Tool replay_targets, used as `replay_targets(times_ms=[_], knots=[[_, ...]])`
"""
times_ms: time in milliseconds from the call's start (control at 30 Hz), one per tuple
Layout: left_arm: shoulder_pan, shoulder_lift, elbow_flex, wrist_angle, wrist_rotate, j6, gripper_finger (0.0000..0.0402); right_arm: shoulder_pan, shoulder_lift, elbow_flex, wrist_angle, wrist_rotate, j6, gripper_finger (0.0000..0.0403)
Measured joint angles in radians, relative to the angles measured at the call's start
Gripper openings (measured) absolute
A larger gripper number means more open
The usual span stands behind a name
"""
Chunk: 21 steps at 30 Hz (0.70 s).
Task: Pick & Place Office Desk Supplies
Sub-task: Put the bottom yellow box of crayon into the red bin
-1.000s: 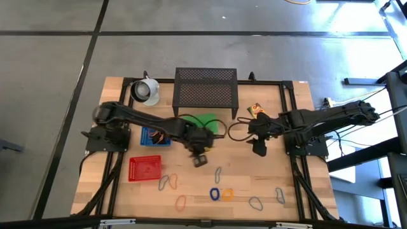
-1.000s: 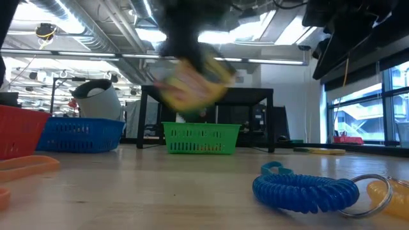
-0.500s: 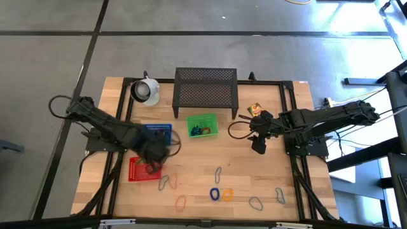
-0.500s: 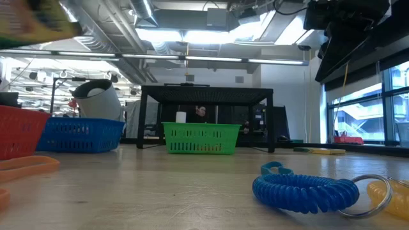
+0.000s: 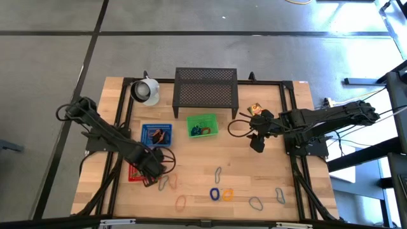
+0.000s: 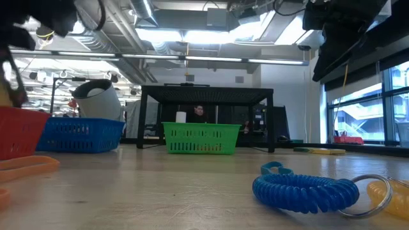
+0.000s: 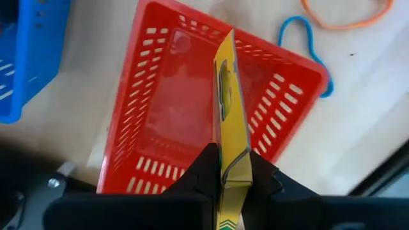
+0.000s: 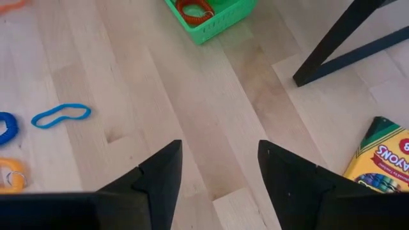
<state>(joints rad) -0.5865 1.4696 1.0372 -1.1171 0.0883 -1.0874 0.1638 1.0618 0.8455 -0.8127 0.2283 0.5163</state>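
My left gripper [image 5: 151, 168] hangs over the red basket [image 5: 137, 166] and is shut on a yellow crayon box [image 7: 226, 121], which shows edge-on in the left wrist view above the basket's floor [image 7: 185, 108]. My right gripper [image 5: 257, 141] is open above bare table at the right, touching nothing. A second crayon box [image 5: 255, 110] lies flat on the table just beyond it, and it also shows as the crayon box [image 8: 381, 156] in the right wrist view. Coloured rubber bands [image 5: 218, 175] and coil loops [image 5: 215, 193] lie along the near part of the table. My left gripper pinches the yellow crayon box between its two fingers [image 7: 206, 171] on its broad faces, at the end nearest the wrist [image 7: 234, 174]. The fingers point down from above. The box is lifted clear and stands on edge over the red basket.
A blue basket [image 5: 156, 135] and a green basket [image 5: 202, 125] holding bands stand mid-table. A black mesh stand [image 5: 206, 89] and a white cup [image 5: 146, 90] are at the far edge. A blue band [image 5: 167, 183] lies just right of the red basket.
My left gripper has carried the crayon box from the table's middle, near the green basket, toward the left and near edges, and it now sits lower, over the red basket. My right arm has kept still.
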Motion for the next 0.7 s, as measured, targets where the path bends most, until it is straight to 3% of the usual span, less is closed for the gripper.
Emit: replay_targets(times_ms=[367,700], knots=[[0.000,0.000,-0.054,-0.003,0.048,0.035,0.0031,0.000,0.000,0.000,0.000,0.000,0.052,0.0206],[0.000,0.000,-0.054,-0.004,0.037,0.026,0.0100,0.000,0.000,0.000,0.001,0.000,0.079,0.0206]])
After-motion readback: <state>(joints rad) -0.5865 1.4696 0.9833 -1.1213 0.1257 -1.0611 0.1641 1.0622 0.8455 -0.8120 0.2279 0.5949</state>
